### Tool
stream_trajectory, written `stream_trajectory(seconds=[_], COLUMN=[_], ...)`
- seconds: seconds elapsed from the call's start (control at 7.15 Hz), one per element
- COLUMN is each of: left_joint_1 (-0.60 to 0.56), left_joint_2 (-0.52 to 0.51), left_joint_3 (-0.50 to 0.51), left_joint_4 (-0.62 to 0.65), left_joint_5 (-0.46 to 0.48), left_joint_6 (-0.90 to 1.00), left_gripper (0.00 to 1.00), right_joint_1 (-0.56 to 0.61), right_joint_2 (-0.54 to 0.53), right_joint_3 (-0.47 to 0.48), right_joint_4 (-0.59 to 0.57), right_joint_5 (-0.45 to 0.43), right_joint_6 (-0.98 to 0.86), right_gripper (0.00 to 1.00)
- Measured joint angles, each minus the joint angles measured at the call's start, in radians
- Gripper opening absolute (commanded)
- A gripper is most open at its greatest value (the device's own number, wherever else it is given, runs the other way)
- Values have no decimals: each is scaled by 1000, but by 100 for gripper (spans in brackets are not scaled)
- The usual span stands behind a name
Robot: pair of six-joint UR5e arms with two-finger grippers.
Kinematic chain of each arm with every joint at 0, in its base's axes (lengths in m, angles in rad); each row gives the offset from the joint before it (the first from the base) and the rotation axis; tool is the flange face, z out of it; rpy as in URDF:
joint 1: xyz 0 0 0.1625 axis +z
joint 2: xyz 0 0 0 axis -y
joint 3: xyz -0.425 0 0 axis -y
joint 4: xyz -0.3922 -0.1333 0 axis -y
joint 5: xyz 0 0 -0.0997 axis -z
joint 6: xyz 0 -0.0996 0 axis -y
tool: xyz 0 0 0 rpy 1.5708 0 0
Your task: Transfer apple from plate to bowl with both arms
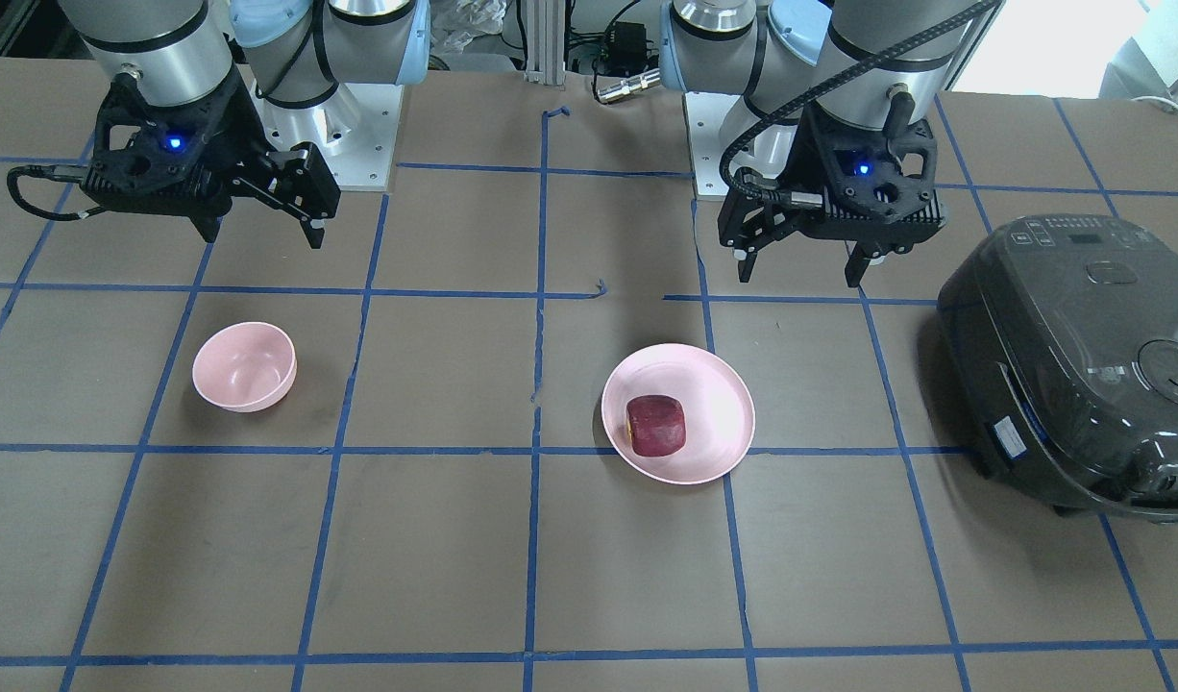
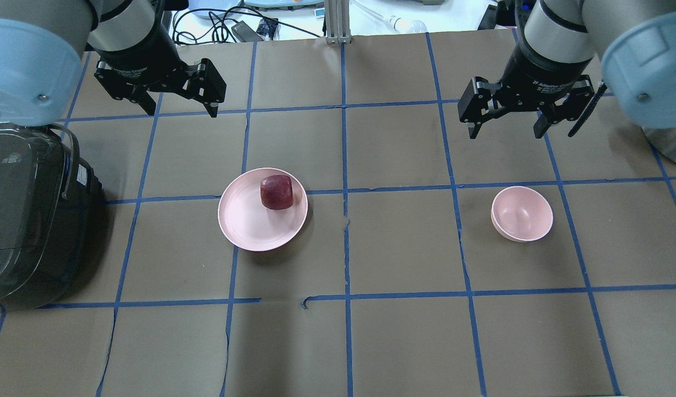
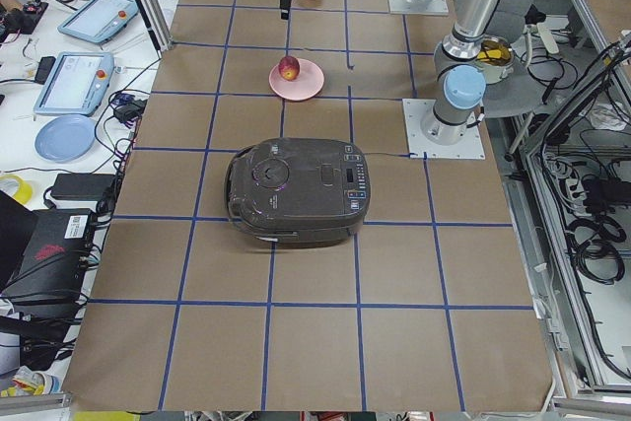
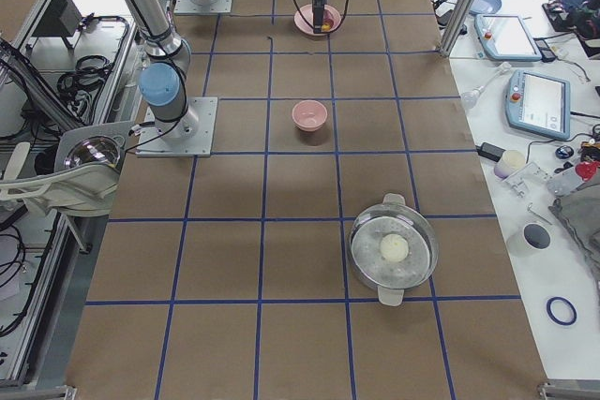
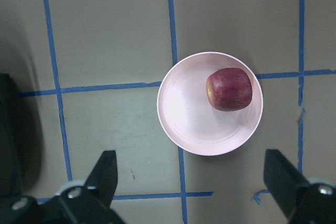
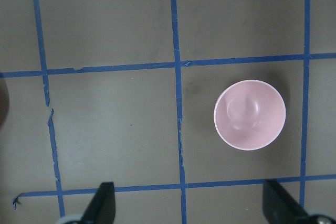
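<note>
The dark red apple [image 2: 277, 192] lies on the pale pink plate [image 2: 244, 223], toward one side of it. It also shows in the left wrist view [image 5: 229, 89] on the plate [image 5: 184, 114]. My left gripper [image 2: 181, 113] is open and empty, held high above the table near the plate. The small pink bowl [image 2: 521, 213] stands empty on my right side and shows in the right wrist view [image 6: 250, 115]. My right gripper [image 2: 504, 136] is open and empty, held high near the bowl. In the front view the apple [image 1: 656, 425], plate [image 1: 719, 408], bowl [image 1: 244, 366], left gripper [image 1: 798, 281] and right gripper [image 1: 262, 240] all show.
A dark rice cooker [image 2: 23, 215] stands at the table's left end, close to the plate. A steel pot [image 4: 394, 248] with a white-knobbed lid on it stands at the right end. Blue tape lines grid the brown table.
</note>
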Motion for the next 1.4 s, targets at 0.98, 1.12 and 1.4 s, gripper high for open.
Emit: stream_trajectory(seconds=[0.98,1.12,1.4], left_joint_1=[-1,-1,-1], left_joint_2=[-4,-5,-6], left_joint_3=[-2,-2,-2], left_joint_4=[0,0,0], left_joint_5=[-2,-2,-2], left_joint_6=[-7,-8,-9], left_gripper=[100,100,100], right_joint_1=[-13,-28,-96], right_joint_2=[5,11,42], right_joint_3=[0,0,1], right_joint_4=[-6,-11,-6], right_joint_5=[-3,-9,-56], right_joint_6=[-6,-14,-14], right_gripper=[100,100,100])
